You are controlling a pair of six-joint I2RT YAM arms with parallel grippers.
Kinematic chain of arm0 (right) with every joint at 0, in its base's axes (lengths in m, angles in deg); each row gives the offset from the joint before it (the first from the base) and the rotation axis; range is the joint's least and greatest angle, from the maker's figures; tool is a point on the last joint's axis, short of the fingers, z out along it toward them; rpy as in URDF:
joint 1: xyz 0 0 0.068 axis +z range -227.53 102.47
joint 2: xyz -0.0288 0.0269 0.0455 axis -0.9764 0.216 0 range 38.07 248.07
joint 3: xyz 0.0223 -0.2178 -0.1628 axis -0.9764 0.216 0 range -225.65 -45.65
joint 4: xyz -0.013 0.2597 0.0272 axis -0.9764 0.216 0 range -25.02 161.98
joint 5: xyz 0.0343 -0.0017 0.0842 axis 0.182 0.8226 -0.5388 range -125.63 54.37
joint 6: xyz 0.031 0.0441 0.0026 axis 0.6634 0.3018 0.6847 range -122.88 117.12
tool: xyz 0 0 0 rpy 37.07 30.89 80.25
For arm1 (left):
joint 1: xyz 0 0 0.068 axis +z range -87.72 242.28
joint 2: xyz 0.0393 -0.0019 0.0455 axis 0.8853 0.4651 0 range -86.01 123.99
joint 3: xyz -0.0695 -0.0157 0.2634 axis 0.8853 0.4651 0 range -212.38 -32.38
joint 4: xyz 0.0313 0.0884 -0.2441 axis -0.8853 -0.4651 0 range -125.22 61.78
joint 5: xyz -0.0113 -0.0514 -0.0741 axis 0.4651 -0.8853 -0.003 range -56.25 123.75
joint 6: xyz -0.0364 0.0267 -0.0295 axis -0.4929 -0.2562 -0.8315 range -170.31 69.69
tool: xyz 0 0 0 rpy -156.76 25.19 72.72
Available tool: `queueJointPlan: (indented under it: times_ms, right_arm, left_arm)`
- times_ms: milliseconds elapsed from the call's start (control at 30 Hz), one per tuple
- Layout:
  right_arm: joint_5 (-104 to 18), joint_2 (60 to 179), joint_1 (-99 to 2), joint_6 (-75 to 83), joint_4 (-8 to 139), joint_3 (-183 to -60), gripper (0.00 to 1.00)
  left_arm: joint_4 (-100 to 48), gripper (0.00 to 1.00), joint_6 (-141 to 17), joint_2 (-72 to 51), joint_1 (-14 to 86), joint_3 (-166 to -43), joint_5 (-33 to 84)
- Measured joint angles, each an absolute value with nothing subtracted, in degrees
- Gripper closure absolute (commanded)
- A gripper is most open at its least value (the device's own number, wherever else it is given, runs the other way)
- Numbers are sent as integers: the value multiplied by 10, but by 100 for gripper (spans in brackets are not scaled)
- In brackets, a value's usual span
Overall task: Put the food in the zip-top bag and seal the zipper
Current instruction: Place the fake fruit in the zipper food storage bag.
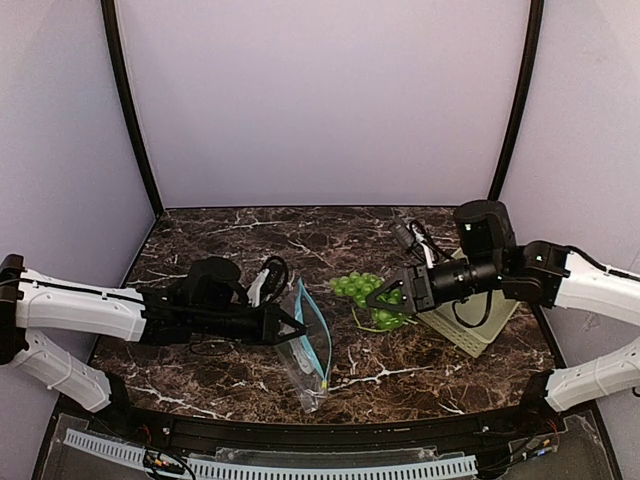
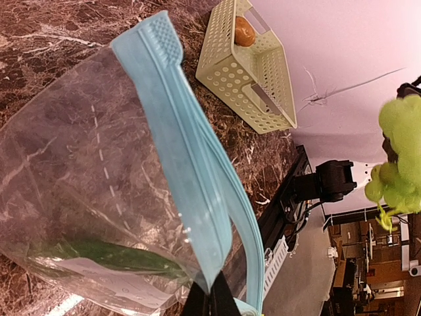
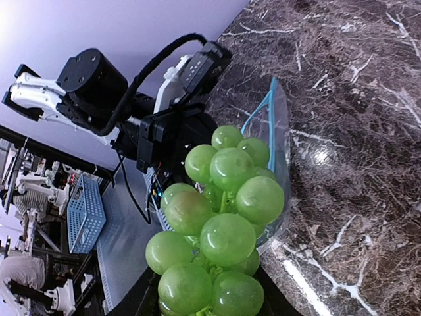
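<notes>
My left gripper (image 1: 297, 327) (image 2: 212, 299) is shut on one lip of the teal-blue zipper (image 2: 191, 151) (image 1: 322, 335), holding the clear zip-top bag (image 1: 305, 360) (image 2: 72, 184) up off the marble with its mouth parted. A dark green shape and a white label show through the bag's lower part. My right gripper (image 1: 385, 297) (image 3: 210, 306) is shut on the food, a bright green grape bunch (image 1: 365, 290) (image 3: 223, 224), held in the air just right of the bag's mouth (image 3: 276, 131). The other food, a brown-orange oval (image 2: 245, 31), lies in the basket.
A pale green slotted basket (image 1: 470, 325) (image 2: 250, 72) stands at the right, under my right arm. The black front rail (image 1: 320, 430) runs along the table's near edge. Purple walls close in the back and sides.
</notes>
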State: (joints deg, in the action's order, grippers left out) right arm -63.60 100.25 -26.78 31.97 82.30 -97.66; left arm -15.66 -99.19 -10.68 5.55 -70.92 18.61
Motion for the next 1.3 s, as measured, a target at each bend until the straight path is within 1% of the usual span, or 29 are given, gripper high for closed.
queueJointPlan:
  times_ms: [167,367,867,1100,1300]
  right_arm:
    - [-622,1061,-202,342,816,-1005,60]
    - [-595,1121,-172,382,817,-1010,60]
    - [-549,1206,-170,464,830,-1037,60]
    - [-535,1242,-170,500,830,-1088,61]
    - [-509,1272,-170,529,830,-1103,64]
  left_arm:
    - [-145,99,-997,-95,56,-709,186]
    - [-139,99,-1000,-92,56,-709,186]
    - [-128,99,-993,-92,56,-709,166]
    - [-128,99,-984,-83,56,-710,150]
    - [-126,99,-974,-71,54,-719,134]
